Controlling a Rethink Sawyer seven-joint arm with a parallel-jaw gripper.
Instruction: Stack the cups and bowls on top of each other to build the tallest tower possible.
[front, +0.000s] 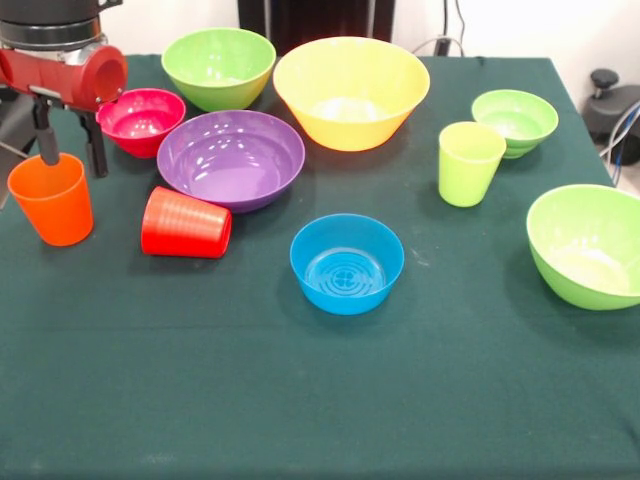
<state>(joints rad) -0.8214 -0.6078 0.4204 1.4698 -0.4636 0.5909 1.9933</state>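
My gripper (72, 163) hangs at the table's left edge with its fingers apart, open. One finger (46, 140) is at the rim of the upright orange cup (52, 205); the other finger (96, 150) is just right of the cup. The red cup (185, 223) lies on its side beside it. The lime green cup (469, 163) stands upright at the right. All bowls stand apart: yellow (350, 92), purple (230, 158), magenta (140, 120), blue (347, 262), and lime green ones at the back (218, 67), right back (514, 122) and right edge (587, 245). No tower shows.
A dark green cloth (300, 400) covers the table. The robot's red and black arm (60, 70) is at the top left corner. A black object (612, 105) sits off the table at the right.
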